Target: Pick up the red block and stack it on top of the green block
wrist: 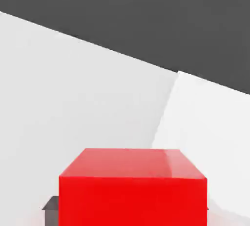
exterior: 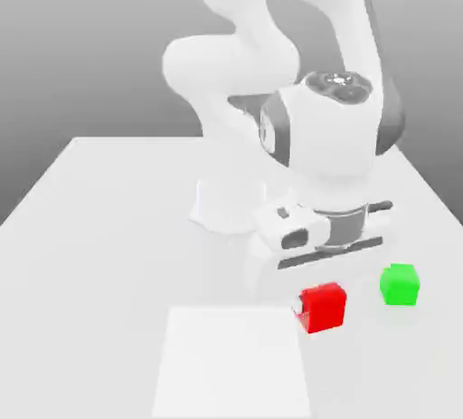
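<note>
- Pale square (exterior: 231, 363) lies at six o'clock in the exterior view.
- Red block (exterior: 323, 308), at five o'clock there, sits clamped between the claw's (exterior: 321, 307) fingers: grasp looks done.
- Whether it is clear of the table (exterior: 108, 263), I cannot tell.
- Green block (exterior: 400, 285) waits at four o'clock, nothing on top; carrying, stacking and release remain.

The red block (wrist: 133, 198) shows its glossy top and one plain side, with part of the end effector (wrist: 51, 213) against it; beyond lie the pale table (wrist: 78, 98) and a whiter panel (wrist: 210, 137).
</note>
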`<state>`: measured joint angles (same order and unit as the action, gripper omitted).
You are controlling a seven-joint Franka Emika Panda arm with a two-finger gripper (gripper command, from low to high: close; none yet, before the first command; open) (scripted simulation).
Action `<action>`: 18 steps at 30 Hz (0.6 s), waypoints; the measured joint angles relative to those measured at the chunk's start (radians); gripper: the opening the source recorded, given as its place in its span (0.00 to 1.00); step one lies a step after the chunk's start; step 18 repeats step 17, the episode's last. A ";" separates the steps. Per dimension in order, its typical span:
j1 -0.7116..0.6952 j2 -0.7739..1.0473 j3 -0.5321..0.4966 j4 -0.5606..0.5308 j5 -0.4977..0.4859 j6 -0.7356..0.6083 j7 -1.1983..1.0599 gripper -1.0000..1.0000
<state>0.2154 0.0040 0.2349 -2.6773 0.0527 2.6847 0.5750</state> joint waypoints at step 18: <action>0.294 0.097 0.069 -0.088 -0.169 0.175 -0.132 1.00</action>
